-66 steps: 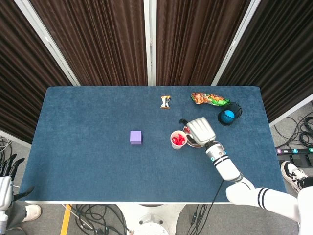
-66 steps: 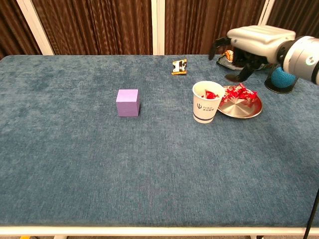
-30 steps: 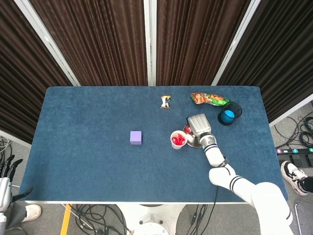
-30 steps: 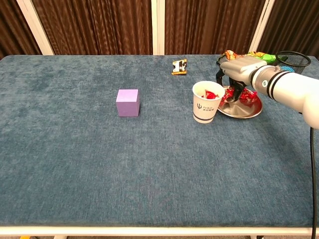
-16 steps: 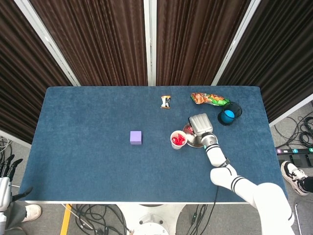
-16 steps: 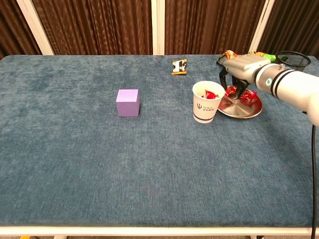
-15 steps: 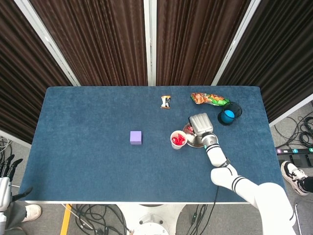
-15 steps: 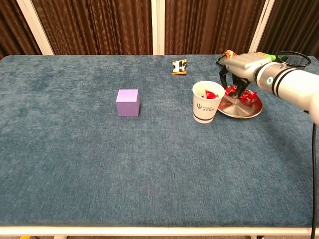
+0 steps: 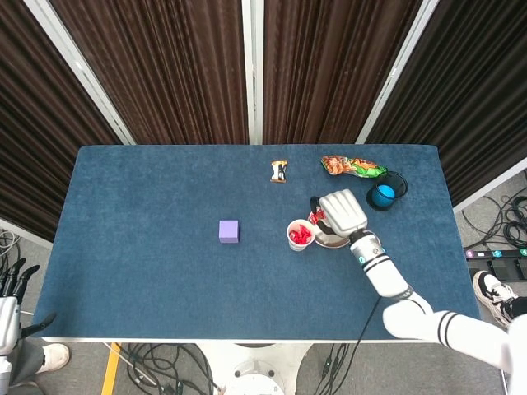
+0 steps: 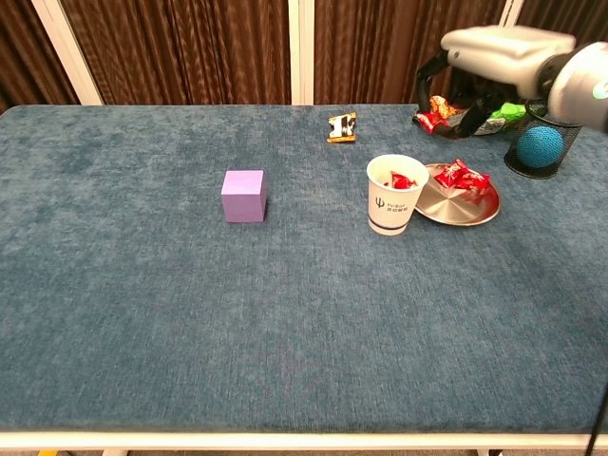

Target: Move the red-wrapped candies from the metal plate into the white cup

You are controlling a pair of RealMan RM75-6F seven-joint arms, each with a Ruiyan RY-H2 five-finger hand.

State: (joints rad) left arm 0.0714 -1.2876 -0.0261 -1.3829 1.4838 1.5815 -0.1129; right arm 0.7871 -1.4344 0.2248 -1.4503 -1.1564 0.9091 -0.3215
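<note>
Candy in hand: the right hand (image 10: 494, 59) is raised well above the metal plate (image 10: 486, 212) and pinches one red-wrapped candy (image 10: 430, 119) in its fingertips; half a second ago it was down among the sweets on the plate.
Meaning: the pick looks done, so the carry to the white cup (image 10: 394, 195) should come next.
Cup: stands just left of the plate, towards the desk's right edge, with red wrappers already inside.
Plate: a few red candies (image 10: 460, 178) lie on its far side, so the task is partly done.
Left hand (image 9: 11, 288): hangs off the desk's near-left corner, fingers spread, holding nothing.
Risk: the pinch looks light, and the candy may drop short of the cup's mouth.
Other things: purple cube (image 10: 243, 196) mid-desk; blue ball (image 10: 542, 147) in a black mesh holder at the far right.
</note>
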